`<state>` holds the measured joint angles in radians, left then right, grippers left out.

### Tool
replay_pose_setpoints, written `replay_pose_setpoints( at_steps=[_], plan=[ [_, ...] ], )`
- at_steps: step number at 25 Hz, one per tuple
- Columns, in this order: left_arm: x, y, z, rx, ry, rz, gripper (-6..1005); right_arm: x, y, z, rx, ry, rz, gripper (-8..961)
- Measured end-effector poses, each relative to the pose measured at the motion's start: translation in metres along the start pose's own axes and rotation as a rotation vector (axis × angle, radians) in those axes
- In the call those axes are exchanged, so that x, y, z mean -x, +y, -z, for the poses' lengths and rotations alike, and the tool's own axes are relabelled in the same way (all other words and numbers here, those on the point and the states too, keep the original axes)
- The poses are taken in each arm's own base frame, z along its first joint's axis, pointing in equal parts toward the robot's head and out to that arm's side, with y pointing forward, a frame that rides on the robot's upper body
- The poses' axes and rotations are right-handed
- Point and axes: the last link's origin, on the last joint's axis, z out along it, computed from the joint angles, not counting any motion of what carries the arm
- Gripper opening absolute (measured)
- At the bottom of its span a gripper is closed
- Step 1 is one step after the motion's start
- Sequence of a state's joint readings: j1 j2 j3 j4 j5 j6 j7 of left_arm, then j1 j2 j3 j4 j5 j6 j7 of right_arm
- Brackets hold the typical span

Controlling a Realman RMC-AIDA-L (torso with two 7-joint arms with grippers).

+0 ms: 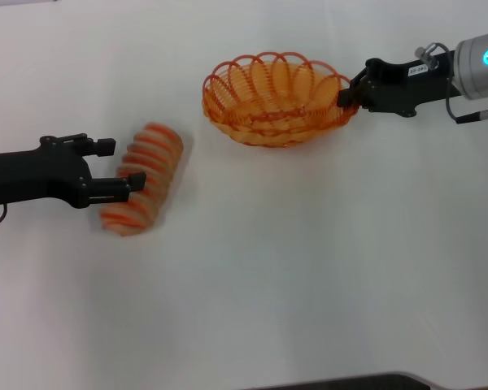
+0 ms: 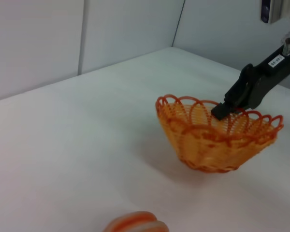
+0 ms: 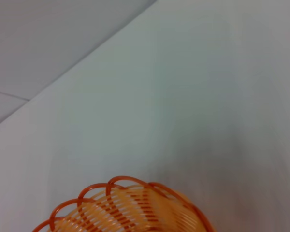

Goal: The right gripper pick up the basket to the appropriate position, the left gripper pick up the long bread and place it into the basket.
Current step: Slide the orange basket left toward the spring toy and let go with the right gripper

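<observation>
Head view shows a plain white table [image 1: 309,276] under basket [image 1: 272,101] and long bread [image 1: 146,183]

White table [image 1: 309,284]: plain, matte surface filling the head view.
Basket [image 1: 272,101]: orange wire, oval, scalloped rim; far side, right of centre. Whether it rests on the table or is lifted off it cannot be told.
Long bread [image 1: 146,175]: pale tan, orange-red stripes; lying on the table at left, nearer than the basket, well apart from it.
</observation>
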<state>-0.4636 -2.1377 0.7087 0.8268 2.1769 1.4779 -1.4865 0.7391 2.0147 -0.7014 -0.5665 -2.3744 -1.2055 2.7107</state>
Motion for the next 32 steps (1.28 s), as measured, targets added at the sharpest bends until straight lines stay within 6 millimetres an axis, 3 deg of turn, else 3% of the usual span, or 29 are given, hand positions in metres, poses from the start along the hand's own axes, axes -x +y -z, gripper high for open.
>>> replay_pose_setpoints(
  at_steps=[24,32],
  plan=[
    [-0.002,-0.001,-0.001,-0.012,0.003,-0.009,828,-0.017,0.004,-0.027,0.003,-0.012,-0.037,81],
    [0.0,0.0,-0.002,-0.009,-0.011,-0.01,828,-0.018,-0.004,-0.027,-0.021,-0.037,-0.064,81]
  ],
)
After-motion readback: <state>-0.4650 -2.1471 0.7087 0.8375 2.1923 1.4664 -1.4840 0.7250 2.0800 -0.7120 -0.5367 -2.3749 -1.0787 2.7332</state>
